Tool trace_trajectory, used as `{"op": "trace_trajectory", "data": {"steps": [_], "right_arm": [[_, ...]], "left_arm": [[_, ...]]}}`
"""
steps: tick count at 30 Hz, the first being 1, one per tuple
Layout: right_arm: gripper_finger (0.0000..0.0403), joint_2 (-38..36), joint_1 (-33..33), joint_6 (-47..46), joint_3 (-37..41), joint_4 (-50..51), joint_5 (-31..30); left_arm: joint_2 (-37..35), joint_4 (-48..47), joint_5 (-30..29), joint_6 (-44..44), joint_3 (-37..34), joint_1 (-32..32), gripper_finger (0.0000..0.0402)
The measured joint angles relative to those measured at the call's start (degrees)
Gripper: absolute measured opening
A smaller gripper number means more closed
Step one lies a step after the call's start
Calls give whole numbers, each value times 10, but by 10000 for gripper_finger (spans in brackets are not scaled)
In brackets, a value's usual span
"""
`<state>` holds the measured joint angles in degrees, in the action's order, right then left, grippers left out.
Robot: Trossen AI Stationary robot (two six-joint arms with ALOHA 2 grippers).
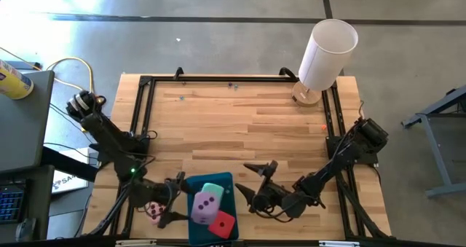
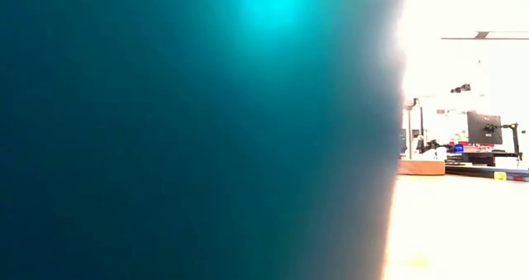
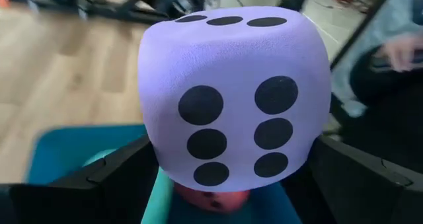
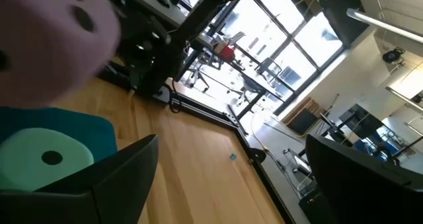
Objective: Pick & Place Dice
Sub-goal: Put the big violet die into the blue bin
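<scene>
The teal tray [image 1: 211,236] lies at the table's near edge. The mint green die [image 1: 215,189] and the red die [image 1: 224,224] sit on it. The lilac purple die [image 1: 205,206] is over the tray between them, with my left gripper [image 1: 186,201] shut on it; it fills the left wrist view [image 3: 231,98]. The pale pink die [image 1: 153,212] rests on the wood left of the tray, under my left arm. My right gripper [image 1: 251,181] hovers open just right of the tray with nothing between its fingers; its wrist view shows the mint green die [image 4: 46,161]. My left gripper pinches the purple die by two opposite side faces [image 3: 153,148], low on the die, one dark finger [image 3: 112,178] on each side. The fingers come nearly level from the table's left. The die sits upright above the red die [image 3: 213,201] and the tray.
A white cylinder [image 1: 325,54] stands at the far right corner. Black frame rails [image 1: 143,108] run along the table's left, far and right sides. A teal surface [image 2: 190,131] blocks most of the low view. A person's hand [image 3: 400,52] shows beyond the table.
</scene>
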<state>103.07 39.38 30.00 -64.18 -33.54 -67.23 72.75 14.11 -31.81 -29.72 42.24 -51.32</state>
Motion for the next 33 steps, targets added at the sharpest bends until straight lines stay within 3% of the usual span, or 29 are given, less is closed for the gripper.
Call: {"op": "trace_trajectory", "data": {"steps": [5,12,22,33], "right_arm": [[371,0,-1,-2,0,0,0],[367,0,0,-4,0,2,-3],[366,0,-2,-7,0,8,-2],[366,-1,-12,-76,0,79,14]], "left_arm": [[0,-33,41,-75,0,-8,351],[1,-92,41,-148,-1,-8,351],[11,-95,89,-183,-1,-3,351],[39,-94,158,-218,-1,36,351]]}}
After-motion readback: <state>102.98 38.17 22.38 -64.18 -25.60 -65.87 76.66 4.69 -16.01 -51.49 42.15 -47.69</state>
